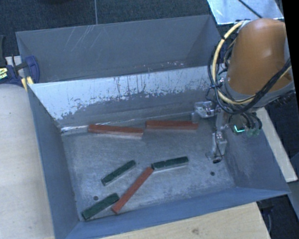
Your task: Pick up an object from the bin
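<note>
Pincer (217,158) hangs tip-down at the right end of the bin (127,52), close to the right wall, under the orange cover (257,54) and its loop of cables (220,60). Whether it is spread or closed cannot be told from this angle, nor can any hold on a thing be made out. Its tip is over bare grey floor, not over any of the bars.

Nearest thing: right red-brown bar; next, right green bar (169,164), dark green, flat and narrow, lying level across the floor just left of the pincer with a clear gap between the two.

Slanting red-brown bar (132,189) runs from the left end of that green bar down toward the front left; the two ends look to meet, though contact is not certain. Its lower end lies just beside the front green bar (100,206), which sits in the front left corner, slightly tilted.

Left green bar (118,172) lies alone on the floor to the left of centre, tilted, apart from the others.

Along the foot of the back wall, two bars: left red-brown bar (116,130) and right red-brown bar (172,125), nearly end to end with a small gap. The latter's right end comes near the robot's wrist hardware, behind and above the pincer tip.

All six bars lie flat and well spread; none stacked.
</note>
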`<state>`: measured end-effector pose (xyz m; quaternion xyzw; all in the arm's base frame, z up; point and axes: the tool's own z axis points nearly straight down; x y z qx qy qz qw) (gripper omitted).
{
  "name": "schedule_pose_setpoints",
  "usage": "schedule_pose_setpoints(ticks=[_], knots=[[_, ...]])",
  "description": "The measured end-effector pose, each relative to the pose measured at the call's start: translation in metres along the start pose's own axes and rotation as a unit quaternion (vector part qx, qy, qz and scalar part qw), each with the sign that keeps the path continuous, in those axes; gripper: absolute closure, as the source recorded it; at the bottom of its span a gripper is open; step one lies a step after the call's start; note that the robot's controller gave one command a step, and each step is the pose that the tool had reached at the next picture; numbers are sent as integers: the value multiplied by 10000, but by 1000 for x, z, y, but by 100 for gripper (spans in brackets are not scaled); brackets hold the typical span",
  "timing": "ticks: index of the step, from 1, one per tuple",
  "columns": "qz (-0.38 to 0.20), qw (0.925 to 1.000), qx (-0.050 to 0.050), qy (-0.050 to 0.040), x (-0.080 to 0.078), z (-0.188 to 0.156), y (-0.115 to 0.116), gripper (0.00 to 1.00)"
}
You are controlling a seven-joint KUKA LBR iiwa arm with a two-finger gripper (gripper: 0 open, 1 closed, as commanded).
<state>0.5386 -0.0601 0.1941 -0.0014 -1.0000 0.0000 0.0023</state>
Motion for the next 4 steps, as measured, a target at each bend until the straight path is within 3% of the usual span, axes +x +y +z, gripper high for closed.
schedule_pose_setpoints(ticks=[1,2,3,4], knots=[[-33,10000,-4,-7,-13,128,23,0],[-34,10000,3,-49,-16,123,23,100],[271,9996,2,-90,-40,-17,20,100],[-507,9987,4,-86,-88,-91,48,100]])
